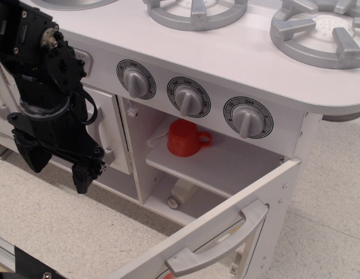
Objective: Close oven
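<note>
Your gripper (59,165) hangs at left w/ fingers spread, holding nothing, in front of the narrow cabinet door (107,129). To its right the oven (197,168) stands open, red cup (185,138) on its shelf; oven door (226,232) swung out at bottom right, grey handle (223,239) facing you.

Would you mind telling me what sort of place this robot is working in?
Probably a toy kitchen set on a speckled floor: grey burner grates on a white top, three dial knobs, and an oven door swung open, a red cup inside.
</note>
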Available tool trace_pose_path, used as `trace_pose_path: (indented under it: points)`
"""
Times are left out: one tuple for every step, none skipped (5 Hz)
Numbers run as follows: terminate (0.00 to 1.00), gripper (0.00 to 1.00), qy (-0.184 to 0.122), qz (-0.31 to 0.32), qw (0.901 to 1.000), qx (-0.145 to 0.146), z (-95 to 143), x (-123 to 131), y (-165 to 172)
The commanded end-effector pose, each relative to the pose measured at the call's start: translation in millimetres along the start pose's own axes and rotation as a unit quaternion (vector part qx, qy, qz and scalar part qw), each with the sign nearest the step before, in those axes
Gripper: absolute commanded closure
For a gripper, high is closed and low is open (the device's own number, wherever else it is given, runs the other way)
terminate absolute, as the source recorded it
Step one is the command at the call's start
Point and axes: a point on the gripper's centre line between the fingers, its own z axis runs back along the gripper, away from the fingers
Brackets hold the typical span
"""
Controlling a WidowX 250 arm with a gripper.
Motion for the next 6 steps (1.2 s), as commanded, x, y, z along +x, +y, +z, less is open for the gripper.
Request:
trace_pose_path:
  points:
    - [0.00, 0.00, 0.000, 0.000, 1.0000, 0.000, 0.0, 0.0, 0.0]
    - [0.00, 0.00, -0.015, -0.058, 0.9979, -0.023, 6.6, -1.6, -34.9]
    - [0.00, 0.00, -0.019, -0.128, 0.9899, -0.058, 16.4, -8.1, -71.0]
    - [0.00, 0.00, -0.020, -0.177, 0.9794, -0.095, 22.3, -24.5, -102.6]
    - [0.00, 0.00, -0.023, -0.204, 0.9731, -0.105, 18.1, -44.4, -124.5]
    - [0.00, 0.00, -0.045, -0.230, 0.9696, -0.070, 1.6, -56.6, -132.8]
